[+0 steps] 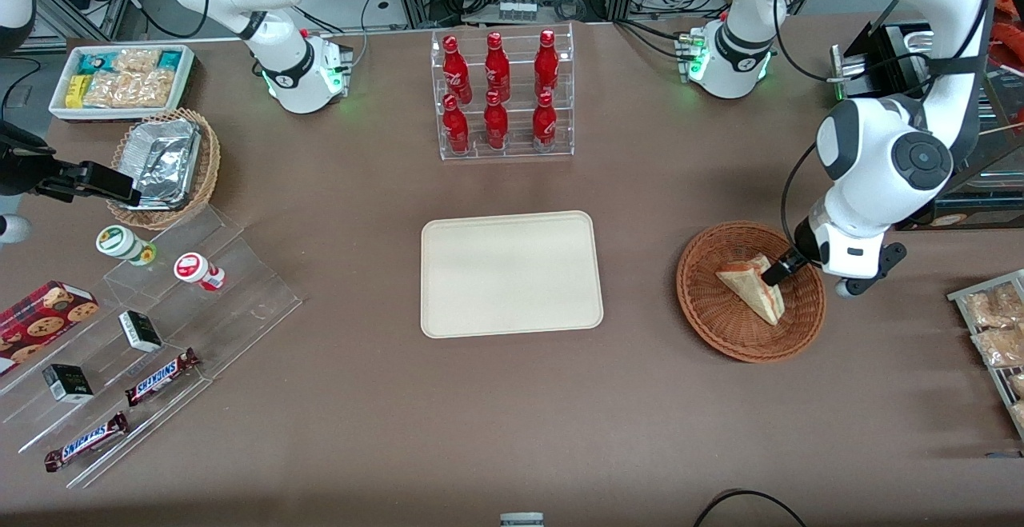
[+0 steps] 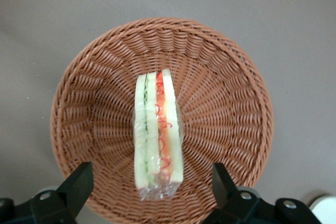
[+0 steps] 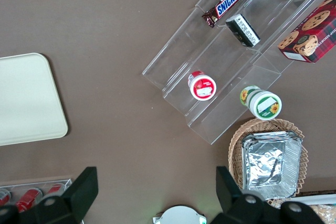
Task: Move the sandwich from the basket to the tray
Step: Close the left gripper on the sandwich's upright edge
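The sandwich (image 1: 752,289) (image 2: 157,132), a clear-wrapped wedge of white bread with red and green filling, lies in the reddish-brown wicker basket (image 1: 714,313) (image 2: 226,103) toward the working arm's end of the table. My left gripper (image 1: 774,272) (image 2: 152,184) is down over the basket, open, its two black fingers (image 2: 79,182) wide apart on either side of the sandwich's wrapped end and not touching it. The cream-beige tray (image 1: 510,273) lies flat at the table's middle, bare.
A clear rack of red bottles (image 1: 502,95) stands farther from the front camera than the tray. Toward the parked arm's end are a tan basket with foil trays (image 1: 164,161), a white snack bin (image 1: 120,79) and clear steps with candy bars (image 1: 160,375). A rack of packets (image 1: 992,327) sits by the working arm.
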Robot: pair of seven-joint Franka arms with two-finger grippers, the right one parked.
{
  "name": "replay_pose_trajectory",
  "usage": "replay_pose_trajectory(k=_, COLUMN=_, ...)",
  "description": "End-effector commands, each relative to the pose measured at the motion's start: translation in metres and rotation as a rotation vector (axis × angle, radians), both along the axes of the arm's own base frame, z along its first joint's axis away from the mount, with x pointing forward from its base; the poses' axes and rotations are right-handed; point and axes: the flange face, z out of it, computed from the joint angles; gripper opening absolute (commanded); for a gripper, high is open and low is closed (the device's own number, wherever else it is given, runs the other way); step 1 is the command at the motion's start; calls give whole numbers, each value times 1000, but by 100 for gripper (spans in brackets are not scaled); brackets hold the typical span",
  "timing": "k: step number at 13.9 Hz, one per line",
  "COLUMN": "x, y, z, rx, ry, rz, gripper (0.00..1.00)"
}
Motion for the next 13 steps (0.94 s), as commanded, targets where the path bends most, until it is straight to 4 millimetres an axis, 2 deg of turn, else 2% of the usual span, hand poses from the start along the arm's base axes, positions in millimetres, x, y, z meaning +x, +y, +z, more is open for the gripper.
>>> replay_pose_trajectory(k=1, x=2, y=-2, z=-9, rx=-13, ry=-4, rz=46, gripper=100)
replay_pose_trajectory(k=4, x=1, y=-20, z=-25, rx=-11, ry=15, rz=14, gripper=100)
replay_pose_trajectory(k=13, x=-2, y=-20, z=-63, rx=6, ry=76, rz=-18, gripper=100)
